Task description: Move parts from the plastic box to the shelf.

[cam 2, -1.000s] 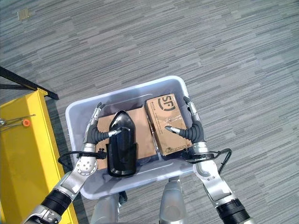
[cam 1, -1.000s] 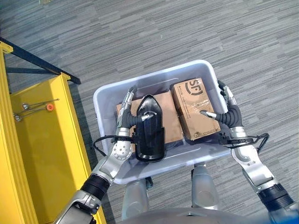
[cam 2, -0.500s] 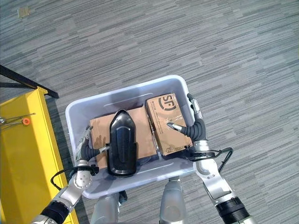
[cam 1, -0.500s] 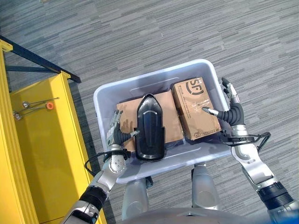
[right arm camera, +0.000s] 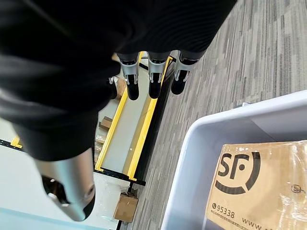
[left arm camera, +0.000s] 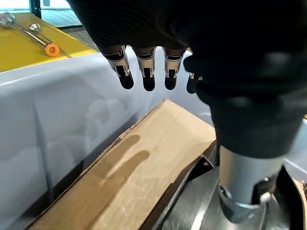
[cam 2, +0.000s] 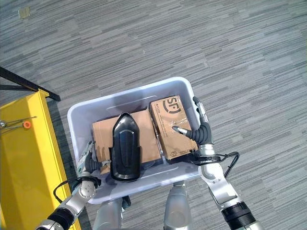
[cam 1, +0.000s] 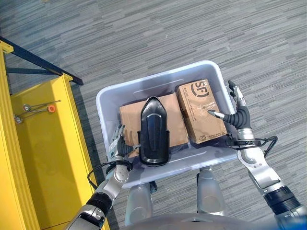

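A pale plastic box (cam 1: 158, 79) holds a black moulded part (cam 1: 153, 132) lying on a flat brown cardboard piece (cam 1: 129, 117), with a printed carton (cam 1: 200, 110) to its right. My left hand (cam 1: 117, 143) is low at the box's near left corner, open, its straight fingers (left arm camera: 146, 72) along the inner wall above the cardboard (left arm camera: 139, 167) and its thumb (left arm camera: 244, 182) beside the black part. My right hand (cam 1: 238, 117) is at the box's right rim, open, with the thumb over the carton (right arm camera: 254, 187) and the fingers (right arm camera: 153, 76) straight outside the wall.
A yellow shelf (cam 1: 43, 143) stands to the left of the box, with a few small metal tools and an orange-tipped one (cam 1: 33, 109) lying on it. A dark frame bar (cam 1: 38, 62) runs behind it. Grey striped carpet (cam 1: 192, 33) surrounds the box.
My left hand has drawn back from alongside the black part to the box's near left corner. The right hand has shifted slightly outward at the right rim.
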Controlling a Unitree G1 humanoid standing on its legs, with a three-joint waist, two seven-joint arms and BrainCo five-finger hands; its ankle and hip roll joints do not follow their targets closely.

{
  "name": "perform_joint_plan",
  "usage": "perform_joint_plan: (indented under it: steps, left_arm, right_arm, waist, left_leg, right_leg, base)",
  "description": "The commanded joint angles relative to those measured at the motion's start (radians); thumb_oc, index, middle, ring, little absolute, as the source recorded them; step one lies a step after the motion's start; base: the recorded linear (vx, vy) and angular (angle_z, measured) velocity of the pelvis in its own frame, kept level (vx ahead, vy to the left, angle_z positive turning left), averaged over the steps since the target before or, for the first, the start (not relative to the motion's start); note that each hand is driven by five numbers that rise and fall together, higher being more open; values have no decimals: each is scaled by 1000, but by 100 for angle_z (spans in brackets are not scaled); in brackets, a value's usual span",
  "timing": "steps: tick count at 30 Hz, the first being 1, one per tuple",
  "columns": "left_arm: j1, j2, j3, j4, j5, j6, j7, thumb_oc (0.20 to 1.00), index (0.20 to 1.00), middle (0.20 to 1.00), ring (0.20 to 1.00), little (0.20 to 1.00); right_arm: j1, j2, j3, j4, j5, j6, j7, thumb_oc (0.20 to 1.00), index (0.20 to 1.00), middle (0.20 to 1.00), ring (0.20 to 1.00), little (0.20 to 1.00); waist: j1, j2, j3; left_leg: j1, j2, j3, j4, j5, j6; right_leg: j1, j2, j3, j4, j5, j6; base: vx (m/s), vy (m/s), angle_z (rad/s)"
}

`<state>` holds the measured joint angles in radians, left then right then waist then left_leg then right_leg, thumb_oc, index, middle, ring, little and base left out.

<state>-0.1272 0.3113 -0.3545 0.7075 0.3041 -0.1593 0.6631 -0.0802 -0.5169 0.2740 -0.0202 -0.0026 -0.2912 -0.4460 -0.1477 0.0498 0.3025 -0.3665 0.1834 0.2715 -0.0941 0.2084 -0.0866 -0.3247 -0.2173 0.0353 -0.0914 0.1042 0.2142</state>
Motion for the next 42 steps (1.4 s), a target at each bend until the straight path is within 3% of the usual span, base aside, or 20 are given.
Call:
perform_joint_plan:
  steps: [1, 9, 20, 25, 32, 33, 38, 39, 40, 42]
  left_arm:
    - [-53, 17, 30, 60, -24, -10, 25, 1000, 1000, 1000, 1000, 1000]
    - [-105, -39, 31, 195, -105, 12, 15, 1000, 1000, 1000, 1000, 1000]
    - [-155, -46, 65, 154, -197, 17, 66, 1000, 1000, 1000, 1000, 1000]
    - [-201, -38, 71, 132, -215, 28, 95, 1000, 1000, 1000, 1000, 1000]
    - [-280, -58, 90, 174, -259, 64, 127, 1000, 1000, 1000, 1000, 1000]
    - [-316, -68, 87, 210, -272, 76, 144, 1000, 1000, 1000, 1000, 1000]
    - [-409, -110, 101, 343, -346, 93, 145, 1000, 1000, 1000, 1000, 1000]
    - [-427, -119, 103, 365, -359, 90, 139, 529, 529, 529, 529, 529]
    - [-433, -124, 96, 376, -356, 91, 136, 200, 200, 200, 200, 200]
    - [-446, -131, 80, 375, -335, 92, 139, 200, 200, 200, 200, 200]
  right_arm:
    - [-23, 8, -33, -59, -8, -49, -24, 1000, 1000, 1000, 1000, 1000]
    - [-16, 0, -15, -71, 6, -42, -21, 1000, 1000, 1000, 1000, 1000]
    - [-70, -24, 10, -97, -9, -26, -53, 1000, 1000, 1000, 1000, 1000]
    - [-97, -24, 13, -105, -8, -20, -74, 1000, 1000, 1000, 1000, 1000]
    - [-118, -23, 22, -118, -11, -13, -97, 1000, 1000, 1000, 1000, 1000]
    - [-130, -20, 34, -119, -8, -11, -103, 1000, 1000, 1000, 1000, 1000]
    - [-158, -17, 66, -123, 0, -8, -110, 1000, 1000, 1000, 1000, 1000]
    - [-162, -18, 71, -124, 2, -10, -107, 1000, 1000, 1000, 1000, 1000]
    - [-162, -18, 74, -125, 5, -13, -106, 1000, 1000, 1000, 1000, 1000]
    - [-160, -21, 74, -131, 9, -18, -102, 1000, 1000, 1000, 1000, 1000]
  waist:
    - [13, -44, 4]
    - [-3, -49, 21]
    - [-8, -66, 143]
    - [-15, -79, 189]
    - [-43, -81, 210]
    - [-51, -81, 217]
    - [-70, -98, 217]
    - [-75, -102, 217]
    - [-77, -104, 217]
    - [-79, -103, 217]
  left_leg:
    - [120, 149, -22, 7, 11, -149]
    - [115, 140, -32, 7, 10, -143]
    - [75, 115, -18, 17, 9, -108]
    - [-40, 110, -47, 148, -32, -100]
    - [-139, 117, -65, 226, -65, -100]
    - [-150, 122, -72, 244, -101, -109]
    - [-189, 129, -58, 263, -122, -108]
    - [-189, 129, -54, 263, -126, -107]
    - [-190, 129, -52, 264, -127, -107]
    - [-184, 126, -51, 260, -131, -105]
  right_leg:
    - [-69, -64, -34, 4, 128, 30]
    - [-71, -68, -25, 4, 132, 23]
    - [-197, -69, 9, 133, 109, 5]
    - [-298, -63, 31, 224, 88, -9]
    - [-397, -42, 50, 291, 71, -18]
    - [-419, -35, 53, 317, 39, -14]
    - [-489, -8, 72, 333, 40, -14]
    - [-494, -3, 77, 330, 42, -14]
    - [-494, -1, 78, 327, 43, -14]
    - [-495, 2, 78, 325, 46, -14]
  base:
    - [0, 0, 0]
    - [1, -2, -2]
    - [-47, 1, -1]
    - [-72, -36, -1]
    - [-19, -28, 5]
    - [81, 6, 2]
    - [38, -17, -13]
    - [25, 0, -20]
    - [20, 2, -25]
    - [9, 8, -13]
